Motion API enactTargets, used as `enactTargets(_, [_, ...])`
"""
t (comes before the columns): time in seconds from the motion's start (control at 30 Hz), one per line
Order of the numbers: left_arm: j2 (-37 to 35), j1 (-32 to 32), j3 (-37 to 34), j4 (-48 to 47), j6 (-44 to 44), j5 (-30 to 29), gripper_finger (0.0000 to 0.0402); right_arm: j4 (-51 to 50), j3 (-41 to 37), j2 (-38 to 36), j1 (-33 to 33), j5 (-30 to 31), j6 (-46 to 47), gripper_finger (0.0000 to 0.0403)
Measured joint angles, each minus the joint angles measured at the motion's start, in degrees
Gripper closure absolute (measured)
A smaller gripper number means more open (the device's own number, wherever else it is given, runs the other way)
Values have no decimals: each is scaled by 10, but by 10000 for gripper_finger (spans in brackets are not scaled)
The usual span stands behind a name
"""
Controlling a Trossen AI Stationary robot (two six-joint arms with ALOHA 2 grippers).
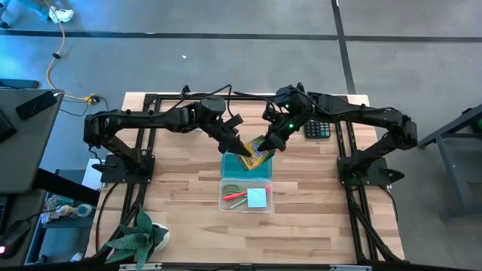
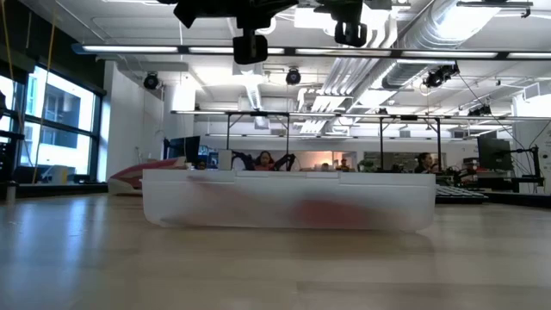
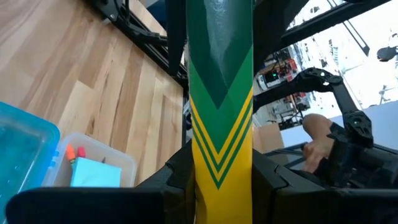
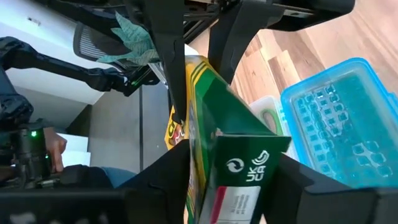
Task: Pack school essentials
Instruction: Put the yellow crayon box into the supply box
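A yellow-green box [image 1: 256, 156] hangs in the air between both grippers, above a blue lid [image 1: 237, 168] lying on the table. My left gripper [image 1: 239, 148] is shut on one end and my right gripper [image 1: 265, 143] on the other. Nearer the table's front stands a clear tray [image 1: 224, 197]. In it lie green-handled scissors [image 1: 233, 190], a red pen [image 1: 239, 202] and a light-blue sticky pad [image 1: 257, 197]. The pencils and the eraser cannot be made out. My left gripper pinches the box's end [image 3: 221, 155] between its two fingers [image 3: 180, 177], which reach in along the box's length from the table's left, slanting down. The box is lifted clear of the table. My right gripper pinches the opposite, printed end [image 4: 239, 168] between its fingers [image 4: 171, 168], coming from the table's right and slanting down. The box sits tilted, and the left arm's fingers [image 4: 168, 37] show on its left end.
A black calculator [image 1: 317, 129] lies at the far right of the table, under the right arm. A green plant-like object [image 1: 139, 237] sits at the near left corner. In the low view the clear tray [image 2: 288, 202] fills the middle. Bare wood lies near the front edge.
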Motion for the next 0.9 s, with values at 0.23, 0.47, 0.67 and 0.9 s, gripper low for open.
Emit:
enactTargets(0.23, [0,0,0,0,1,-7,324,0,0,0,0,-3,1,293])
enactTargets(0.47, [0,0,0,-2,4,-23,299,1,0,0,0,-3,0,306])
enactTargets(0.67, [0,0,0,-2,21,-44,255,0,0,0,0,-1,0,307])
enactTargets(0.9, [0,6,0,-3,19,-44,211,-15,0,0,-8,-3,-4,316])
